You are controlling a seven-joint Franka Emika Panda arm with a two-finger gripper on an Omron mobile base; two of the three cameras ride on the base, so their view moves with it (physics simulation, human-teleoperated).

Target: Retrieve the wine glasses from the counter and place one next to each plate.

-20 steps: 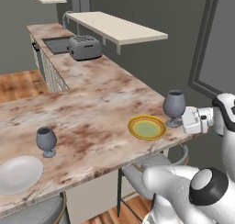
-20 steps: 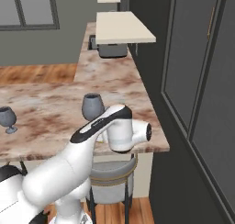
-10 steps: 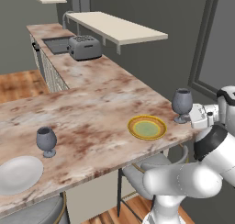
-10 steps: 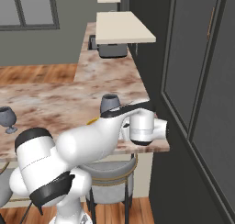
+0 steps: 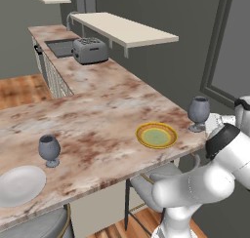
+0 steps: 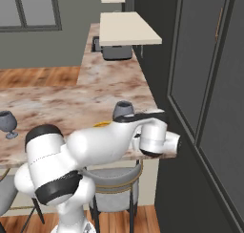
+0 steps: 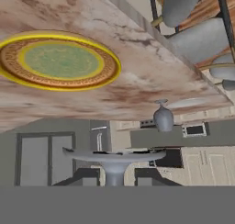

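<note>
— What's your hand (image 7: pixel 114 177) doing?

— It's clamped together on the stem of a wine glass (image 5: pixel 199 111). In the hand view the stem and round foot sit right between my finger tips.

— And where's the glass?

— At the near corner of the table (image 5: pixel 97 110), just beside the yellow-rimmed plate (image 5: pixel 156 135), on its far right side. I can't tell whether the foot is touching the stone or hanging just above it.

— What changed over the last second?

— My elbow rose and swung inward in front of the table, and the glass edged a little further from the plate, toward the corner.

— So where does that leave the job?

— I'd say this glass is nearly placed, so I need to set it down and let go without nudging it off the edge. The second wine glass (image 5: pixel 49 149) already stands near the white plate (image 5: pixel 19 184).
</note>
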